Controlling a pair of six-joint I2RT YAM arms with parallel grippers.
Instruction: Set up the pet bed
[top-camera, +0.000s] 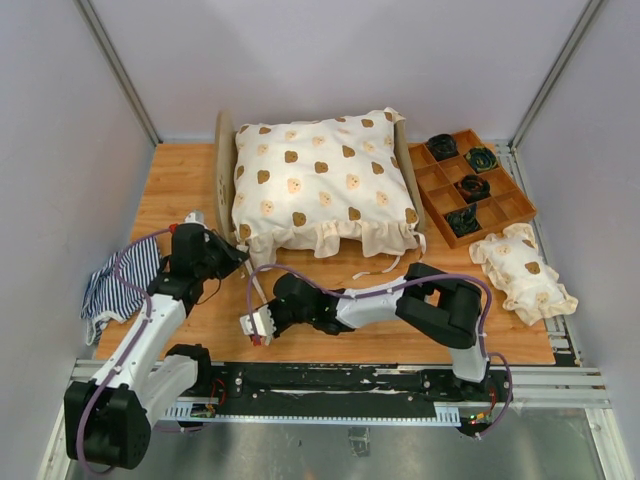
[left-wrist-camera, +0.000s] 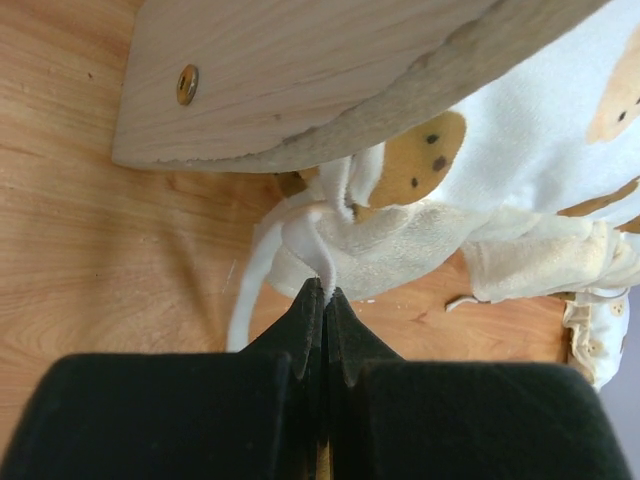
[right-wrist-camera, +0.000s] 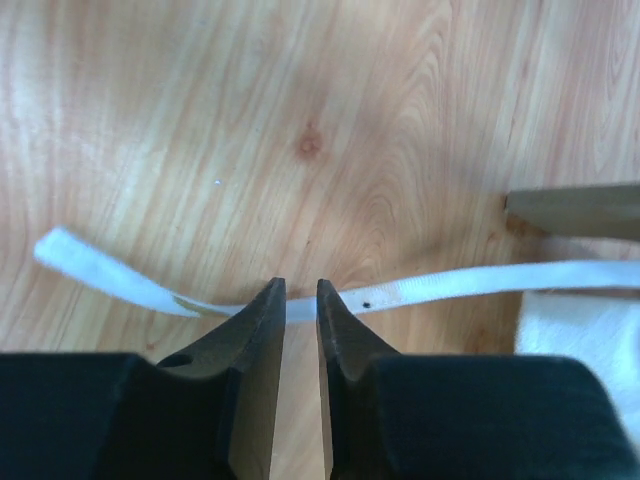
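Observation:
The pet bed (top-camera: 222, 160) is a light plywood frame at the table's back, topped by a cream bear-print cushion (top-camera: 320, 180). My left gripper (top-camera: 242, 257) is at the bed's near left corner. In the left wrist view it (left-wrist-camera: 325, 290) is shut on a white tie (left-wrist-camera: 300, 235) of the cushion (left-wrist-camera: 520, 130), just below the plywood board (left-wrist-camera: 300, 70). My right gripper (top-camera: 263, 312) points down at the table in front of the bed. Its jaws (right-wrist-camera: 300, 295) stand slightly open, and a white ribbon (right-wrist-camera: 480, 283) lies flat across the gap at their tips.
A brown wooden tray (top-camera: 505, 210) with dark items in its compartments stands at the back right. A small bear-print pillow (top-camera: 525, 270) lies near the right edge. A navy-and-white striped cloth (top-camera: 120, 285) hangs over the left edge beside the left arm.

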